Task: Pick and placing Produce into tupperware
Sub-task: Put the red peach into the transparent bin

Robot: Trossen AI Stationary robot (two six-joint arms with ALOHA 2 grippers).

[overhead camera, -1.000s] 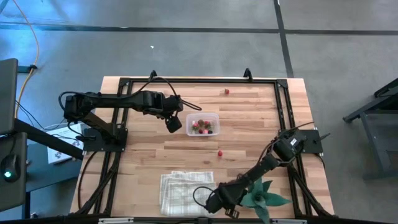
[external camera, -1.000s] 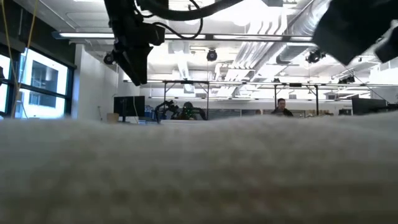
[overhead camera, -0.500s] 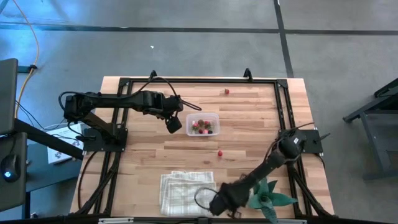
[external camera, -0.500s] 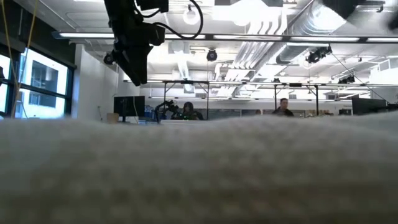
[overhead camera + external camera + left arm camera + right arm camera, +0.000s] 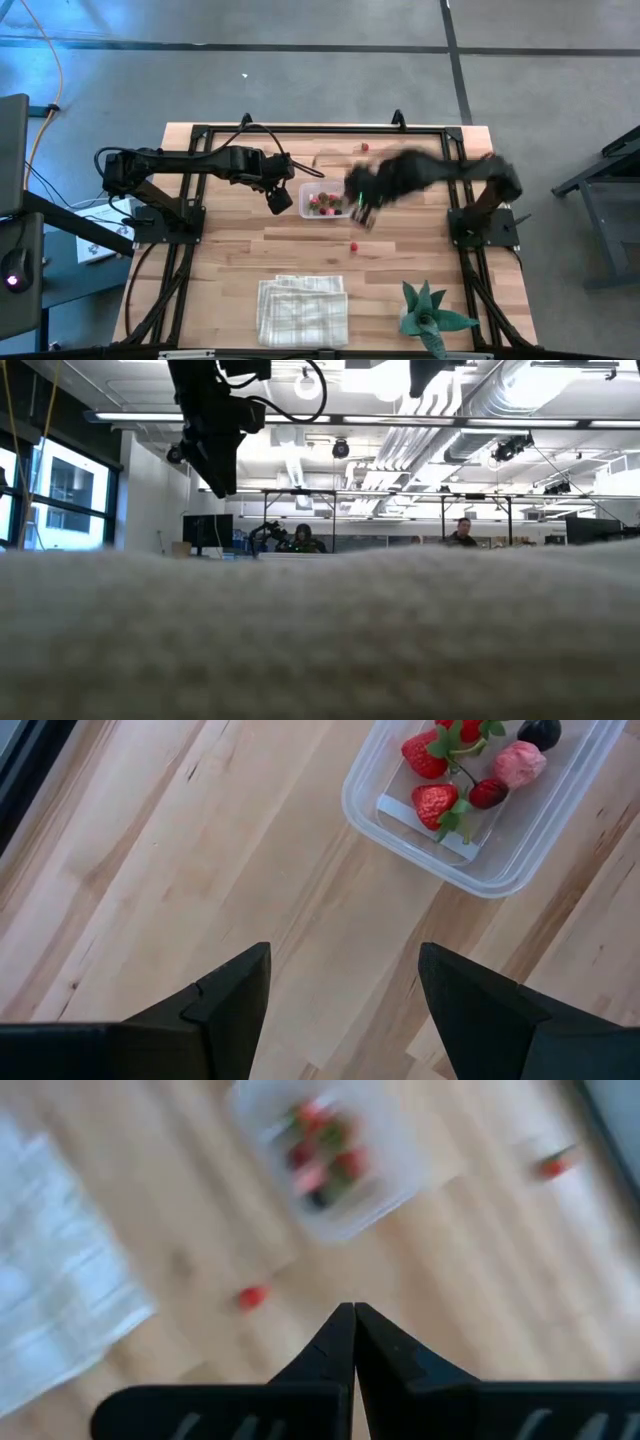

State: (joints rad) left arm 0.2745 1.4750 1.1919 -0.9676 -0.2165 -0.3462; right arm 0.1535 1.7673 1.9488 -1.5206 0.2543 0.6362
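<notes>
High view: the right end effector [image 5: 362,207], closed and empty, sits beside the tupperware [image 5: 325,200]; the nearest loose strawberry [image 5: 353,245] lies just beyond it on the tabletop [image 5: 230,260], towards the cloth [image 5: 302,310].

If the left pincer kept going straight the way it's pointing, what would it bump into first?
Probably the bare wooden table. The open left pincer points down at wood just beside the tupperware, not into it, though depth is hard to judge.
</notes>
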